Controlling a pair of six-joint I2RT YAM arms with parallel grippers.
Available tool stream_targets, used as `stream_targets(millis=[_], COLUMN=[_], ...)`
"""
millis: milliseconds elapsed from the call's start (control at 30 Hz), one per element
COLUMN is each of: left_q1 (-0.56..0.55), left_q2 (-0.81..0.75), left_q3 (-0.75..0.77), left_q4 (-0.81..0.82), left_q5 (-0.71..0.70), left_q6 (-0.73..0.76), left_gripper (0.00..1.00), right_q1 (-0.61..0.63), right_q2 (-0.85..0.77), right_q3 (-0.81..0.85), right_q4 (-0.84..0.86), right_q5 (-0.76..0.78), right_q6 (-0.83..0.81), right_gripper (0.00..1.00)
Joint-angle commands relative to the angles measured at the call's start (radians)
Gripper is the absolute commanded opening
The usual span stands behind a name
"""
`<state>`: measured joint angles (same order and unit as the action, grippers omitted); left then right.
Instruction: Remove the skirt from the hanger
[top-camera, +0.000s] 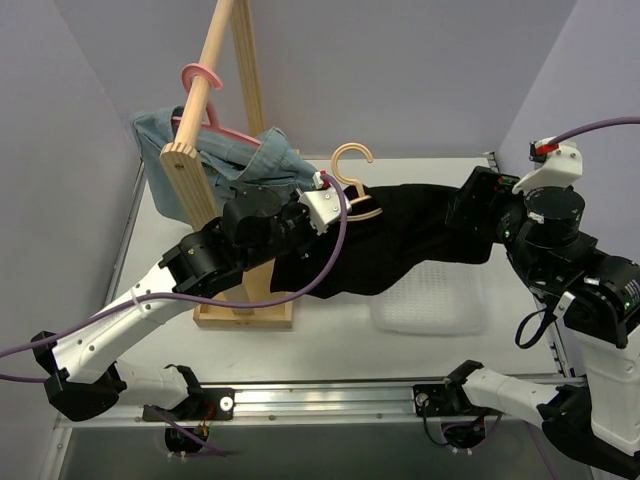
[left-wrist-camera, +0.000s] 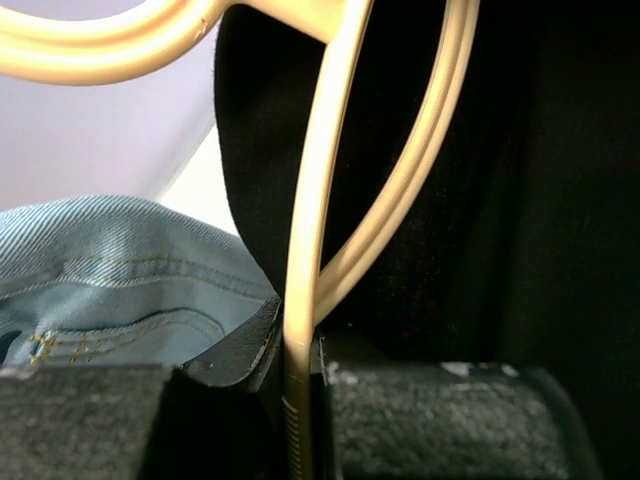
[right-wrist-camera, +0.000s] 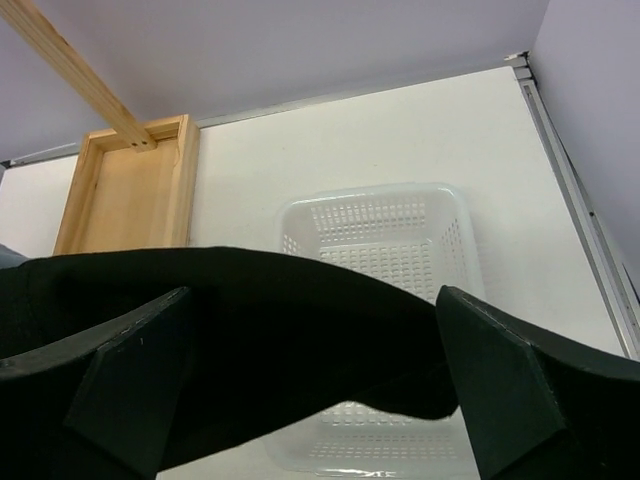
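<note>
A black skirt (top-camera: 400, 245) hangs on a beige hanger (top-camera: 352, 160) and stretches to the right above the table. My left gripper (top-camera: 335, 205) is shut on the hanger; in the left wrist view the pads (left-wrist-camera: 240, 350) pinch the hanger's bar (left-wrist-camera: 305, 250), with the skirt (left-wrist-camera: 520, 200) behind it. My right gripper (top-camera: 468, 212) is at the skirt's right end. In the right wrist view its fingers (right-wrist-camera: 130, 380) stand wide apart and the skirt (right-wrist-camera: 280, 340) lies across the gap between them.
A white perforated basket (top-camera: 430, 305) sits on the table under the skirt; its rim shows in the right wrist view (right-wrist-camera: 365, 192). A wooden rack (top-camera: 245, 312) stands at left, carrying a pink hanger (top-camera: 200, 78) and a denim garment (top-camera: 240, 160).
</note>
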<state>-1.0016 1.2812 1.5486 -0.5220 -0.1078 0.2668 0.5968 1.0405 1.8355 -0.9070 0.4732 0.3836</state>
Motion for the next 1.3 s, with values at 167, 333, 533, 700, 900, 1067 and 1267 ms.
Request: stream_targets(millis=[167,333,533,700,900,1067,1267], left_q1=[0.000,-0.003,-0.009,-0.019,-0.023,-0.025,-0.025], left_q2=[-0.005,0.024,0.076,0.095,0.096,0.090,0.095], left_q3=[0.088,0.094,0.122,0.133,0.134,0.123,0.122], left_q4=[0.068,0.065,0.048,0.042,0.027,0.040,0.048], left_q5=[-0.090,-0.128,-0.099,0.014,0.101,0.151,0.206], left_q6=[0.020,0.049,0.055,0.055,0.022,0.006,0.002], left_gripper=[0.02,0.02,0.02,0.02,0.02,0.02,0.02], right_q1=[0.001,0.001,0.001,0.001,0.003,0.003,0.003], right_q2=[0.001,0.036,0.087,0.101,0.102,0.104,0.079], right_q3=[0.149,0.225,0.193,0.104,0.004,-0.050,-0.111], right_q4=[-0.076,-0.066,0.077,0.264,0.373,0.411,0.468], right_q5=[0.061,-0.163,-0.435,-0.584,-0.630,-0.663,-0.674], right_q6=[0.009,0.012,0.017,0.046,0.066,0.086,0.121], right_gripper=[1.00,1.00,0.90,0.83,0.68,0.55,0.52])
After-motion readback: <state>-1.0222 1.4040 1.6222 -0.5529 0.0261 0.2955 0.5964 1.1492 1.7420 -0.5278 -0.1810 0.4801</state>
